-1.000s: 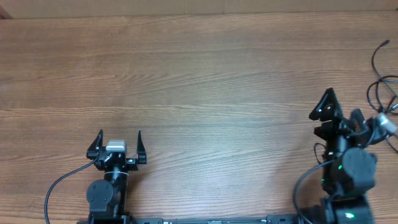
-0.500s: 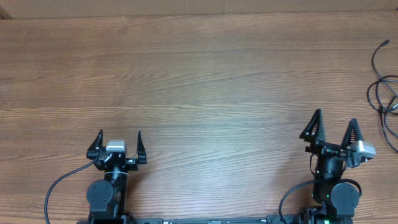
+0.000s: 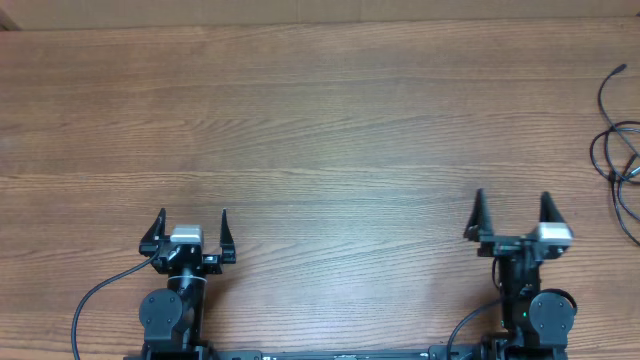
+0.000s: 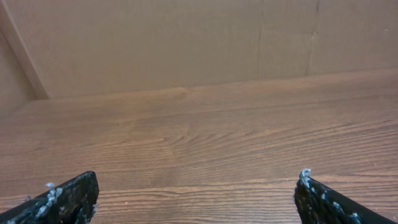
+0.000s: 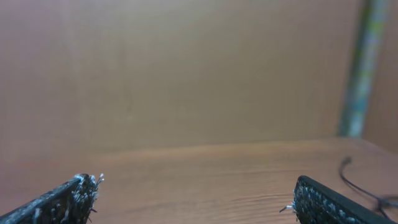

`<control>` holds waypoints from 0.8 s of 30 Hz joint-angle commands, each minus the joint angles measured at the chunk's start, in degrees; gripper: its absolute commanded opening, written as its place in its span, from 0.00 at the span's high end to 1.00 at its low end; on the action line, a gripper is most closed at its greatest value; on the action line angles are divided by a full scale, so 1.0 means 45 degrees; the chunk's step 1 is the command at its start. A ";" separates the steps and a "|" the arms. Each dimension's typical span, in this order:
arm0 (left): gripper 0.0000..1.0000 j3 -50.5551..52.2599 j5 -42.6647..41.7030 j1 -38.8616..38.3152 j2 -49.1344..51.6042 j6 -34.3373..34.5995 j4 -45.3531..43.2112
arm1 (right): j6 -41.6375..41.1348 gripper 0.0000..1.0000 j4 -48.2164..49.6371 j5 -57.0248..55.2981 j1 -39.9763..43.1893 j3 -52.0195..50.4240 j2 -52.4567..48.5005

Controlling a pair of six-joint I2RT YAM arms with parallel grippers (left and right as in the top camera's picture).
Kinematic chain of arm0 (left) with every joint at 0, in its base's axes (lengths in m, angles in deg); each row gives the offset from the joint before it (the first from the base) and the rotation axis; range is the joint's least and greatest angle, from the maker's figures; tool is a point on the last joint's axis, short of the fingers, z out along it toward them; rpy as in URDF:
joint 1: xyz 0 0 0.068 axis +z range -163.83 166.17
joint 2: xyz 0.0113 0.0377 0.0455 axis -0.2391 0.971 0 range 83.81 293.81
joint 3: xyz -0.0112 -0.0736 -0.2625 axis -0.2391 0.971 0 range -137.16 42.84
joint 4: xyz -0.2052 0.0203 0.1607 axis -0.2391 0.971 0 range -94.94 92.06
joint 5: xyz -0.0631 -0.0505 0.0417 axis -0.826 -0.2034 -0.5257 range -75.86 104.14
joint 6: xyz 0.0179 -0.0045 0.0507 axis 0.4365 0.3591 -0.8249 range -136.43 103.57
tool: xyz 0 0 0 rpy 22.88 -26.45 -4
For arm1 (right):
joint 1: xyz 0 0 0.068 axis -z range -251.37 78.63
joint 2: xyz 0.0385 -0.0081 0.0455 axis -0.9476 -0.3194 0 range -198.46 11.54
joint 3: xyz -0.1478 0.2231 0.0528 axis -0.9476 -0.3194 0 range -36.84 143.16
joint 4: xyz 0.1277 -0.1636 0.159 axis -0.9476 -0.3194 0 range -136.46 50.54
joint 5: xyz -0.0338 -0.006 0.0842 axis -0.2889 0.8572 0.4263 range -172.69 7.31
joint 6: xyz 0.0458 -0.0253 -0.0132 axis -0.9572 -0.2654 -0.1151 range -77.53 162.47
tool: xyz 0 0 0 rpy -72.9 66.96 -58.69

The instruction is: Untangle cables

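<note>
Cataloguing: one moment at a wooden table [image 3: 320, 120], two arms at the near edge, the left still, the right moving.
Left gripper [image 3: 192, 222]: at 7 o'clock of the overhead view; fingers spread apart, nothing between them, only bare wood ahead in its wrist view.
Right gripper [image 3: 511, 205]: at 5 o'clock; fingers likewise spread and empty, pointing toward 12 o'clock.
Cables [image 3: 618, 150]: thin black cords in loose loops at 3 o'clock, running off the right edge of the overhead view; well apart from both grippers. One strand [image 5: 357, 183] shows low at the right of the right wrist view.
Tangle state: cannot tell how far the strands cross, as part lies out of frame.
Handling, judged: light, limp, easily dragged; likely to slide on the smooth wood and to snag where loops overlap.
Hold point, judged: a free outer loop or a strand near a plug end, not the crossing itself.
Nearest arm: right.
</note>
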 commanded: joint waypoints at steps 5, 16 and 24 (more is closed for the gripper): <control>0.01 0.0044 0.0068 0.0073 -0.0107 -0.0291 -0.0015 | -0.0345 0.00 -0.1637 0.0991 0.0053 -0.0136 0.0136; 0.00 0.0044 0.0068 0.0073 -0.0107 -0.0291 -0.0015 | -0.1039 0.00 -0.1860 0.0306 0.0053 -0.0131 0.0136; 0.00 0.0044 0.0068 0.0073 -0.0107 -0.0291 -0.0015 | -0.2531 0.00 -0.1899 0.0209 0.0058 -0.0131 0.0131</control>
